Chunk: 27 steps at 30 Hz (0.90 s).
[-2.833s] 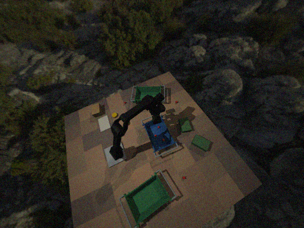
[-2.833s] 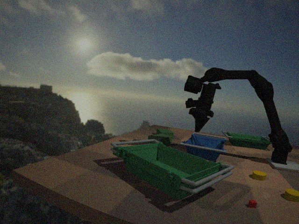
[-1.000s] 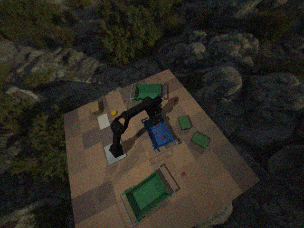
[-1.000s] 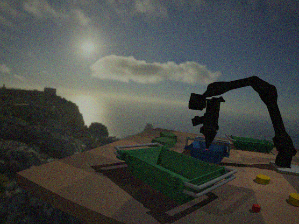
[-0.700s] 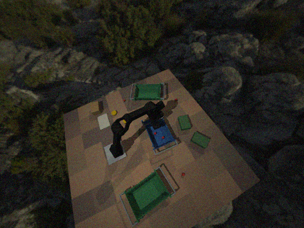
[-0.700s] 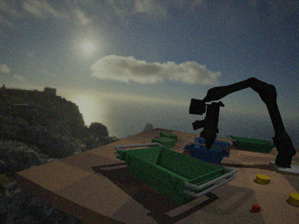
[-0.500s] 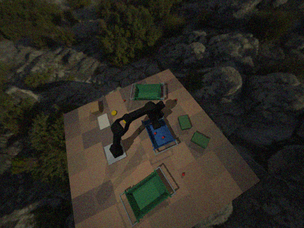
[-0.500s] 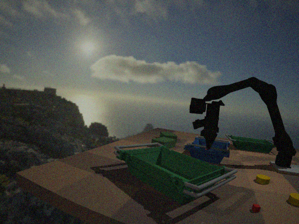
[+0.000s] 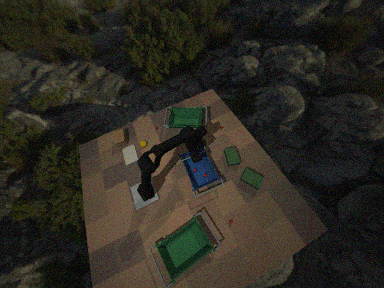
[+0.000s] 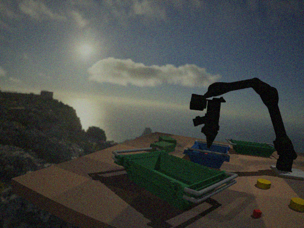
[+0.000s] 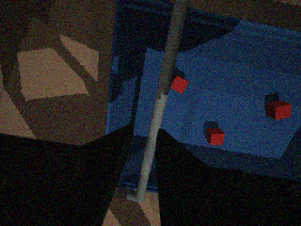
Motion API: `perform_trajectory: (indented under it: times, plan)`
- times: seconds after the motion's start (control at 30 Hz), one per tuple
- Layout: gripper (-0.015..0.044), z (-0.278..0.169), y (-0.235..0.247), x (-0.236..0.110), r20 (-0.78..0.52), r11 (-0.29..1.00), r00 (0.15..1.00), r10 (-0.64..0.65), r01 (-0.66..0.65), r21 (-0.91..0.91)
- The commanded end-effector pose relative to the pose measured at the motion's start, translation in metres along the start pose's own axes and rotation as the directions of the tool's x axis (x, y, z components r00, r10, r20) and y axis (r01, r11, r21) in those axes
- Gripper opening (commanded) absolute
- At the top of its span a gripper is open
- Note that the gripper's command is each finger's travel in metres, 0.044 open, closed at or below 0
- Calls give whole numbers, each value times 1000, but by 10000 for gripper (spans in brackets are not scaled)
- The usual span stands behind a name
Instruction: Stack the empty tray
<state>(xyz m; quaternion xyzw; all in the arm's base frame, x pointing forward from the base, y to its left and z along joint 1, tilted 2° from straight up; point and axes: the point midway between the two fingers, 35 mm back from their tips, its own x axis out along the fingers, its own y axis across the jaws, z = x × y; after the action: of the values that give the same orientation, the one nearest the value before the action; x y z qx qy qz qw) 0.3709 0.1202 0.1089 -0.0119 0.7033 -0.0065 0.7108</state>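
The blue tray [image 9: 210, 164] [image 10: 211, 162] [image 11: 226, 85] holds small red blocks [image 9: 204, 174] [image 11: 278, 110]. Its far-end bar [image 9: 185, 158] [image 11: 165, 80] lies over the tray's inside, a little in from the end wall. Its other bar [image 9: 214, 188] [image 10: 221, 154] stands swung out past the near end. My gripper [image 10: 208, 146] [image 11: 145, 132] points down over the far part of the tray, fingers slightly apart with the far-end bar running between them, a gap showing. An empty green tray [image 9: 186, 245] [image 10: 152, 181] and a second green tray [image 9: 186, 117] [image 10: 252, 148] stand on either side, bars swung out.
Two green blocks [image 9: 232, 155] [image 9: 252, 177] lie right of the blue tray in the top view. A yellow disc [image 9: 143, 143] and a white square [image 9: 129, 154] lie near the arm base. Loose red cubes [image 9: 230, 221] [image 9: 156, 127] [image 9: 221, 126] lie on the table.
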Motion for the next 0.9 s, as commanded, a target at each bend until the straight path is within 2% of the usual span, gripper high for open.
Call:
perform_trajectory:
  times: [0.0, 0.63, 0.73, 0.87]
  plan:
    - [89, 0, 0, 1, 0, 1000, 1000, 0, 0, 0]
    - [89, 0, 0, 1, 0, 1000, 1000, 0, 0, 0]
    - [89, 2, 1, -12, 7, 1000, 1000, 2, -2, -1]
    - [89, 1, 0, -54, 33, 1000, 999, 10, -10, -2]
